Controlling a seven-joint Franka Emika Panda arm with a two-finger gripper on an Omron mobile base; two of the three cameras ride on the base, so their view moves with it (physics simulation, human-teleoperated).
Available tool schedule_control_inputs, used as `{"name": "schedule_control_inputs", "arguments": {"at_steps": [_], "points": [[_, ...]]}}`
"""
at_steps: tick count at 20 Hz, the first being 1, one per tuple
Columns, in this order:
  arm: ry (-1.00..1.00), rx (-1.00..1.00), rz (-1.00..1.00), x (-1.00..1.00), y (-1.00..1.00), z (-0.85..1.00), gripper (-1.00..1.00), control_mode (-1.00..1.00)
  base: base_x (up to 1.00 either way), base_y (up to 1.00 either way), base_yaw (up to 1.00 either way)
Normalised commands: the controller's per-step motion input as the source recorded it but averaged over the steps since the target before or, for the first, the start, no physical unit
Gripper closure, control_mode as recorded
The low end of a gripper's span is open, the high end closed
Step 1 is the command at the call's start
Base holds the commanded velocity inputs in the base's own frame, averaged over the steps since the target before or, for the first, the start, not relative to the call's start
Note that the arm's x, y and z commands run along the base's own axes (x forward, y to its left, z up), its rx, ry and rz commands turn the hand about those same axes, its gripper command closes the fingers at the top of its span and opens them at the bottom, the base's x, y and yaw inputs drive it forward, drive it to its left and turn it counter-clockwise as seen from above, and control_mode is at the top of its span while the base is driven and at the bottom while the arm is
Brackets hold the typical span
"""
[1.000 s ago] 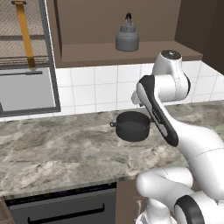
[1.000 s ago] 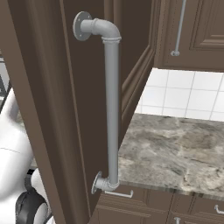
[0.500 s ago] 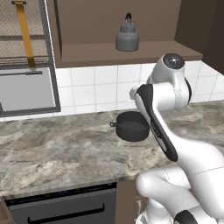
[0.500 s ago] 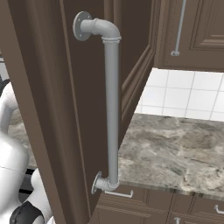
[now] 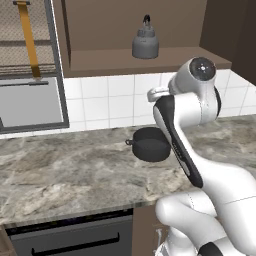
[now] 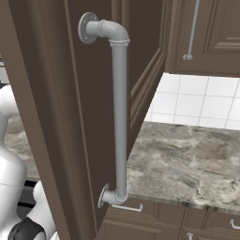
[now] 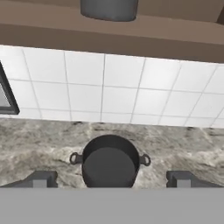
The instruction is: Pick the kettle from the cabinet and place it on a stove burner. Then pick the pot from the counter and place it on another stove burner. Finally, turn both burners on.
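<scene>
Sitting untouched on the floor of the dark brown wooden wall cabinet (image 5: 150,62), the small grey metal kettle (image 5: 145,44) awaits step 1. At 6 o'clock from it, the wide charcoal-black pot (image 5: 150,144) rests on the marbled stone counter (image 5: 60,170). End effector (image 7: 111,178) fingers stand wide apart, empty. I judge nothing done: 2 placements and 2 burners remain.

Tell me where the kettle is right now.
The kettle stands on the cabinet floor in the left base view, above the white tiles and the pot on the counter.
</scene>
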Motion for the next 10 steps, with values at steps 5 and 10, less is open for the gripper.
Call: {"name": "schedule_control_inputs", "arguments": {"at_steps": [5, 10], "points": [[-0.21, 0.0, -0.03, 0.0, 0.05, 0.44, -1.0, -1.0, 0.0, 0.0, 0.0], [-0.16, 0.0, -0.03, 0.0, 0.05, 0.5, -1.0, -1.0, 0.0, 0.0, 0.0]]}}
